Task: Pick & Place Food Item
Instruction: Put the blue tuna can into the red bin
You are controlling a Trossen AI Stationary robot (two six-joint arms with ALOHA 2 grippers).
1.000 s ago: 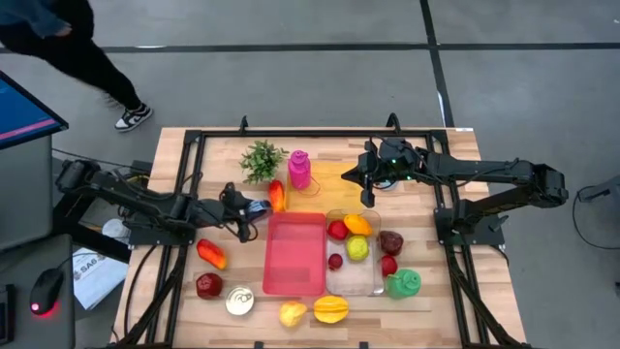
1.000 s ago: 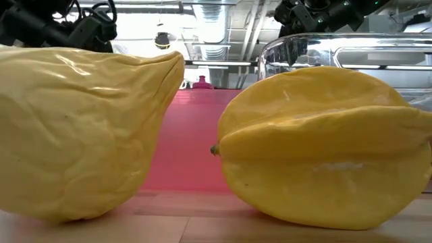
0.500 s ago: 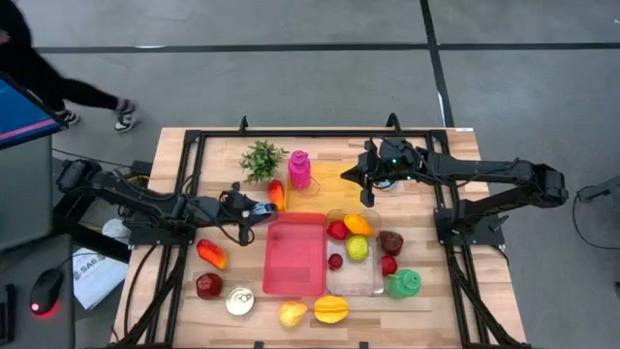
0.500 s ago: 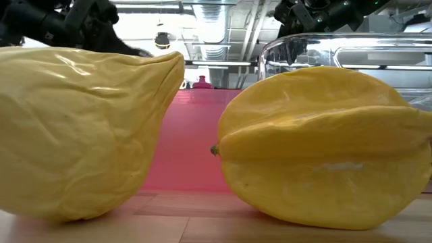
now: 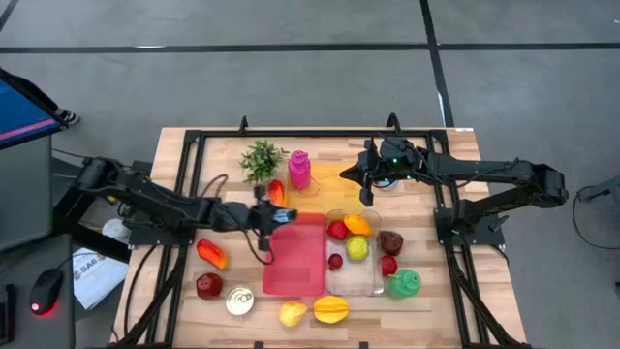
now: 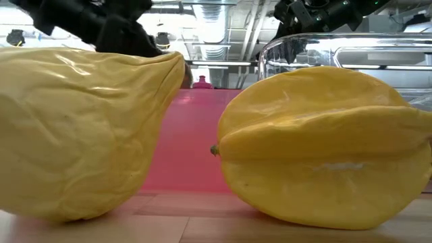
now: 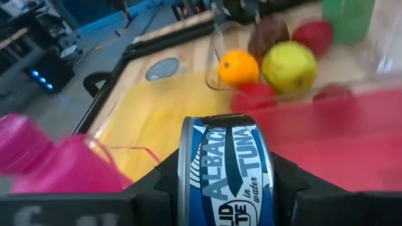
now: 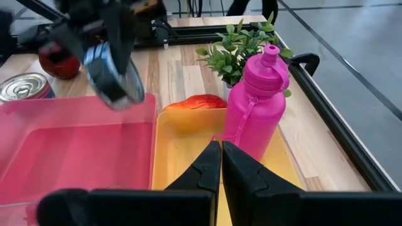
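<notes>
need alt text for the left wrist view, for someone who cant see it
The left gripper holds a blue tuna can on edge over the pink tray. Beyond, a clear container holds an orange and a yellow-green fruit; a pink bottle stands beside.

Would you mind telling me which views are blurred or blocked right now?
Left wrist view: the tuna can reads sharp, the pink bin and fruit behind smear. Low view: two yellow fruits fill the frame, hiding most of the table. High view: clear except for the moving left arm, which is slightly blurred.
</notes>
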